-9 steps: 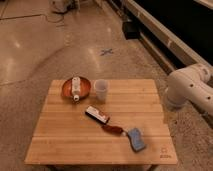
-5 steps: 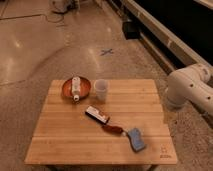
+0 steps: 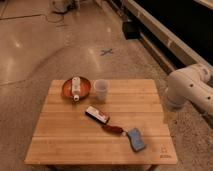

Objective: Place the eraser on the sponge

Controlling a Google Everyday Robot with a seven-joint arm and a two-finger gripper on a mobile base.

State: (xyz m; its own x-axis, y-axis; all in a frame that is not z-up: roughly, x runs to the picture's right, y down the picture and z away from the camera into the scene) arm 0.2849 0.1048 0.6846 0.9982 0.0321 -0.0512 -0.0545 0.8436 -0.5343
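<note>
From my seat I see only part of the arm [image 3: 187, 90] at the right edge of the frame: thick, white, rounded segments bent just off the right side of the surface [image 3: 65, 140], clear of everything on it. The gripper is out of frame past that edge, so I cannot tell how it is set.

The surface is a low table of pale wooden slats. A small dark mark [image 3: 163, 151] sits at its lower right corner, too small to read.

The eraser [image 3: 97, 115], an oblong block with a white top and a red edge, lies at an angle near the middle of the frame. A flat dark-red strip [image 3: 113, 129] lies between it and the sponge [image 3: 136, 139], a blue rounded pad at lower right.

At upper left, an orange bowl [image 3: 67, 91] holds a white bottle [image 3: 76, 88] on its side. A pale cup [image 3: 101, 90] stands just right of the bowl.

A blue cross [image 3: 106, 51] marks the glossy speckled floor [image 3: 30, 45].
</note>
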